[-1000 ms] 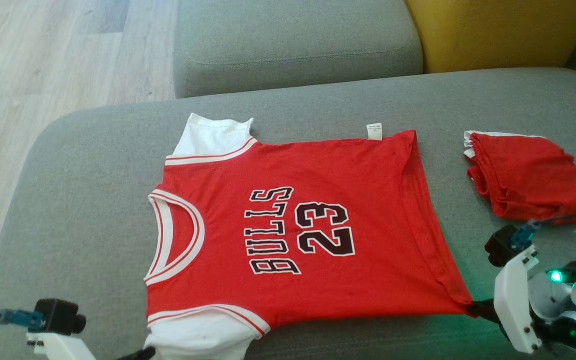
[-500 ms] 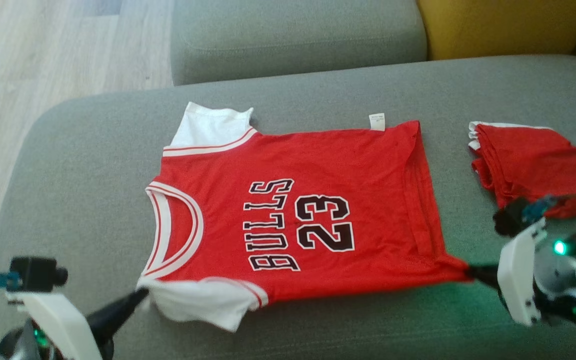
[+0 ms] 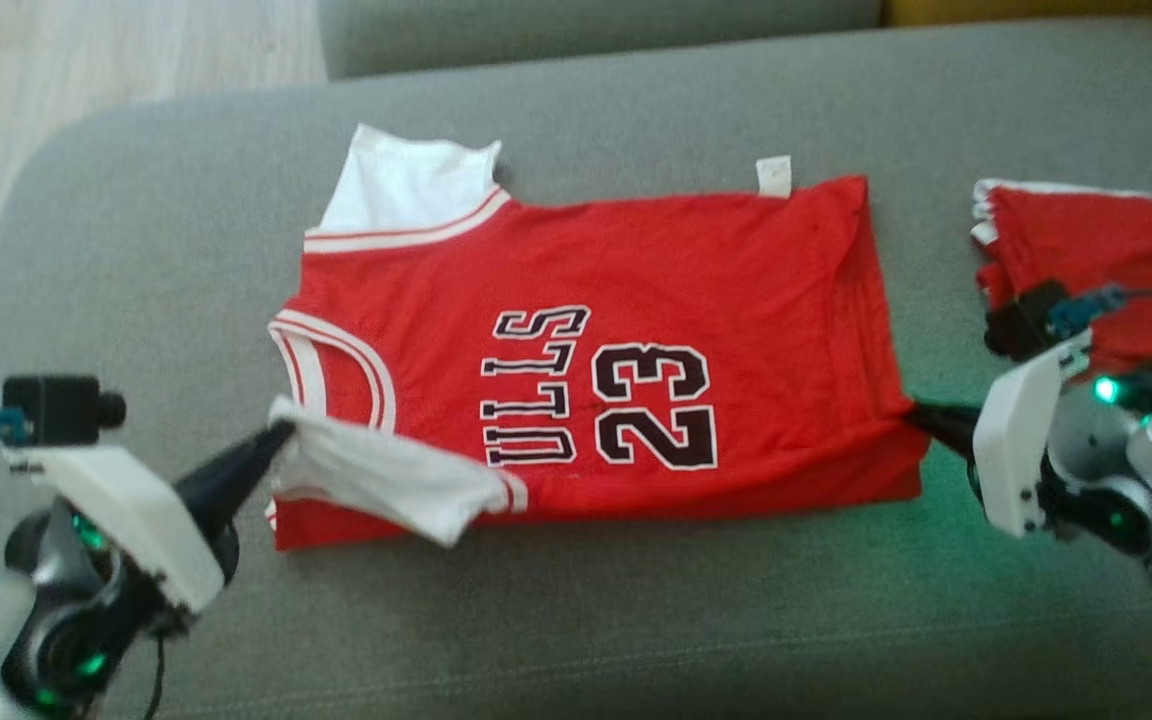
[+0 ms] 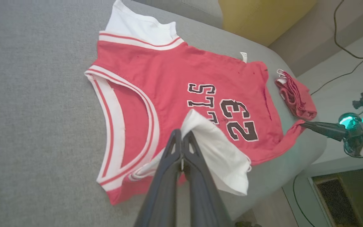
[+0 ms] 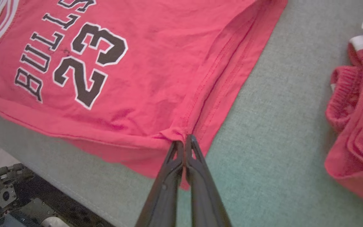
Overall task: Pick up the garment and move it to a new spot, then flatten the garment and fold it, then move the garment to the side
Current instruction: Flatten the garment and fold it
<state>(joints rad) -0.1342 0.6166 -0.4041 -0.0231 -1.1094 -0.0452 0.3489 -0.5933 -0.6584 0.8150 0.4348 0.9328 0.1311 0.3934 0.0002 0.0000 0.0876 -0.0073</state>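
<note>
While the red cotton jersey (image 3: 676,250) lies mid-seat on the grey fabric sofa cushion (image 3: 576,630), left gripper (image 3: 281,432) pinches its white sleeve (image 3: 386,480), right gripper (image 3: 914,410) pinches the hem corner (image 3: 891,425). Carry both edges across evenly for a straight fold.

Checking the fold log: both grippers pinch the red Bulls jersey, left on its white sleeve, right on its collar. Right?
No: the right gripper pinches the hem corner of the red Bulls jersey, not its collar; the right wrist view shows it.
</note>
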